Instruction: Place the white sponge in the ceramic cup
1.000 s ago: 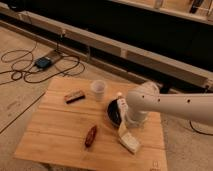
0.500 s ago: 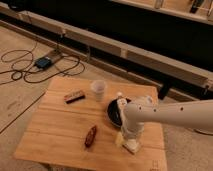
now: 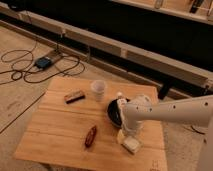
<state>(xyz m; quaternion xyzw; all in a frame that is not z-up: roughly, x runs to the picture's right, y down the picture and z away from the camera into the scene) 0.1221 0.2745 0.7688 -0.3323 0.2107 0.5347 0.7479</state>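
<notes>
The white sponge (image 3: 131,145) lies near the front right edge of the wooden table (image 3: 60,130). The ceramic cup (image 3: 99,90) stands upright at the back middle of the table, well apart from the sponge. My gripper (image 3: 129,133) hangs from the white arm that reaches in from the right. It sits right above the sponge's far end, touching it or nearly so. I cannot see whether it holds the sponge.
A wide black bowl (image 3: 114,112) sits just behind the gripper, with a white bottle (image 3: 120,98) at its far rim. A brown oblong item (image 3: 90,136) lies at the front middle, and a dark bar (image 3: 74,96) lies left of the cup. Cables (image 3: 30,70) lie on the floor to the left.
The arm has moved straight down, bringing the gripper down onto the sponge. The sponge and cup have not moved.
</notes>
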